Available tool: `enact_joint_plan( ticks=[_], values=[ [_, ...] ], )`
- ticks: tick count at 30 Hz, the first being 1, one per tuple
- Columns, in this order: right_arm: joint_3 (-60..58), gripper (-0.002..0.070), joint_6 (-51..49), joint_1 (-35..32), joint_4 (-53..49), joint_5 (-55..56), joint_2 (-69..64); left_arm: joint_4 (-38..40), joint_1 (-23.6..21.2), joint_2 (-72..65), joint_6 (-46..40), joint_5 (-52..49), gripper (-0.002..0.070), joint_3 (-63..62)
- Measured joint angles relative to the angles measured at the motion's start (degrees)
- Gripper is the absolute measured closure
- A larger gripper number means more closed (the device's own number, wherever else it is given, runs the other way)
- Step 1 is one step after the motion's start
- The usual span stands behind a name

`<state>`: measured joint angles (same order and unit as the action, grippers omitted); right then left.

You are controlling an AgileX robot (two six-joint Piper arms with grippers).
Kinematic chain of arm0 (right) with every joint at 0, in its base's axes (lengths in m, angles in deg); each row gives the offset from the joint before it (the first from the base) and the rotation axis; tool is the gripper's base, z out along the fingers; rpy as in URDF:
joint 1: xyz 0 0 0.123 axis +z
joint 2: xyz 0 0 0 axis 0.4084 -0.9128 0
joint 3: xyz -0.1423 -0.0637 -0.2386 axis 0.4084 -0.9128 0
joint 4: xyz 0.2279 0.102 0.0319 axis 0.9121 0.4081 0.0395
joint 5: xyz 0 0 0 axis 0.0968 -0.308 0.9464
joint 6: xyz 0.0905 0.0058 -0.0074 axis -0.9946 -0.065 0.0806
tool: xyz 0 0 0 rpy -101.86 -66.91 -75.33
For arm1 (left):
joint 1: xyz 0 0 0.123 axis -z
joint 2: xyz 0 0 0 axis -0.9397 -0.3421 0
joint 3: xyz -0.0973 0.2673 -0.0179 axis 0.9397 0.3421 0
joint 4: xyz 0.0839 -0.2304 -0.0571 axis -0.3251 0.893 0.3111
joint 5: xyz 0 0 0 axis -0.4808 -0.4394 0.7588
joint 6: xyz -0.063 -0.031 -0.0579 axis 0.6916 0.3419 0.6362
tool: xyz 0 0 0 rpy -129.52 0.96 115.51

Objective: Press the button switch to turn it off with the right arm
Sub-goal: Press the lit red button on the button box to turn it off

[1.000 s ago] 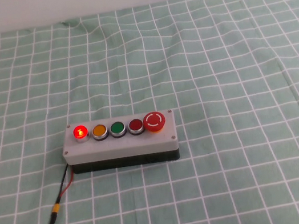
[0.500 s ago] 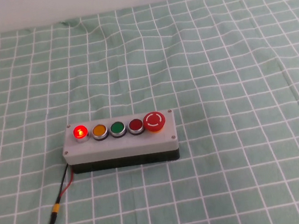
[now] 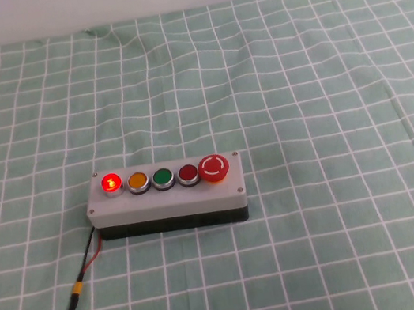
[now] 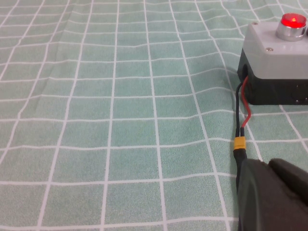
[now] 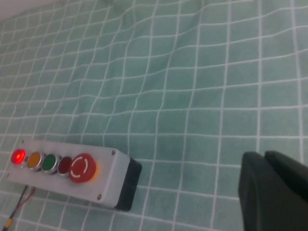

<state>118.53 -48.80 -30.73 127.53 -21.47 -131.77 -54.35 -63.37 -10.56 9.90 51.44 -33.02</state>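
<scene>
A grey button box (image 3: 166, 198) on a black base lies on the green checked cloth. Its top carries a row of buttons: a lit red one (image 3: 110, 182) at the left end, then yellow (image 3: 138, 181), green (image 3: 163, 178), dark red (image 3: 188, 173) and a large red mushroom button (image 3: 214, 167). My right gripper (image 5: 263, 156) hovers shut and holding nothing, well off to the box's right; its wrist view shows the whole box (image 5: 103, 178) and the lit button (image 5: 19, 156). My left gripper (image 4: 267, 166) is shut and rests low beside the box's cable (image 4: 239, 144).
A red and black cable with a yellow band (image 3: 78, 288) runs from the box's left end toward the near left table corner. The cloth (image 3: 296, 67) is wrinkled at the back. A white wall borders the far edge.
A dark sliver of the right arm has come into the high view at its right edge. The box and its lit button are unchanged.
</scene>
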Motion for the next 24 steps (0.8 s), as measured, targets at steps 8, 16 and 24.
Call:
enact_joint_plan(
  ticks=[8,16,24],
  values=[
    [4.28,0.0688,6.23,11.79,1.62,3.18,-10.25,0.00,0.00,0.00,0.00,0.00,0.0678,0.00],
    [17.18,0.0688,4.94,28.01,-2.12,6.92,-21.74,0.00,0.00,0.00,0.00,0.00,0.0678,0.00],
    [37.35,0.0688,-3.28,40.32,-14.29,5.26,-36.08,0.00,0.00,0.00,0.00,0.00,0.0678,0.00]
  ],
)
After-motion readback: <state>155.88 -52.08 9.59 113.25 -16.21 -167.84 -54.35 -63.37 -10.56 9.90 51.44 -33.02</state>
